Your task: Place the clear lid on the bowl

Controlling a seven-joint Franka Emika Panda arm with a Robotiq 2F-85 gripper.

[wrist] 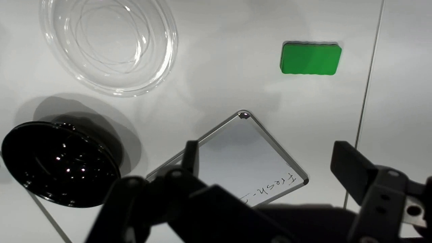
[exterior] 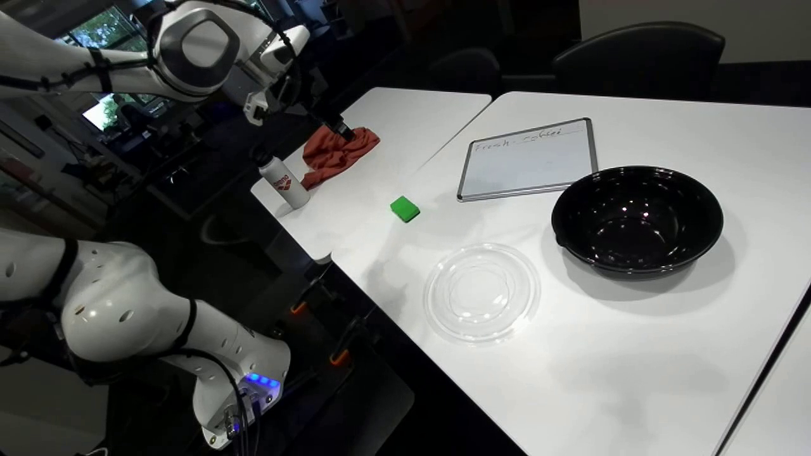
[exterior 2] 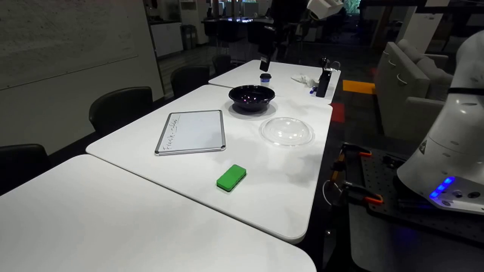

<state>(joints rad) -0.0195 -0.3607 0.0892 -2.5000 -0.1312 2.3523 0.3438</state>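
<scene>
Task at its outset, as I judge it: no part of the placing done. Round, shallow lid of clear plastic (exterior: 481, 293) rests on the white worktop (exterior: 633, 386), lower middle of the frame in an exterior view. Large, round, glossy black bowl (exterior: 637, 218) stands open side up to its right, uncovered; the two are near each other but apart in both exterior views. Wrist view agrees: lid at upper left, bowl at lower left. Black two-fingered end effector (wrist: 266, 158) spread wide across the lower half there, nothing held; white rectangular board with a grey frame (wrist: 246, 158) shows through the gap, ungripped. All remains, in my judgement: reach the lid, grip its rim, lift, carry it over, lower it level onto the bowl, release. Transparent rim probably the tricky part.
</scene>
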